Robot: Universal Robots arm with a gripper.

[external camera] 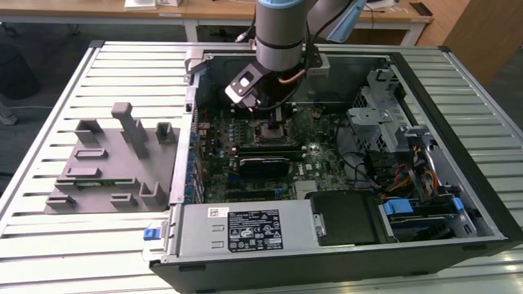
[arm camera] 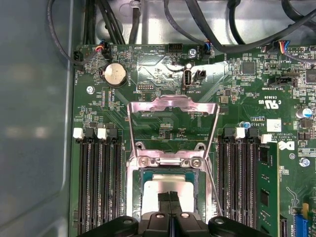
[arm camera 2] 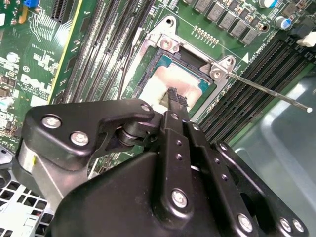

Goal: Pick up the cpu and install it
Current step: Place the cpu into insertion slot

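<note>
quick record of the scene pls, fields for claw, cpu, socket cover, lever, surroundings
claw: shut, fingertips together over the middle of the cpu; contact cannot be told
cpu: lying flat in the motherboard socket, silver top up
load plate: swung open, clear of the socket
lever: released, angled out beside the socket
surroundings: open computer case on a slatted table; grey fixture at the exterior view's left of the case
</note>
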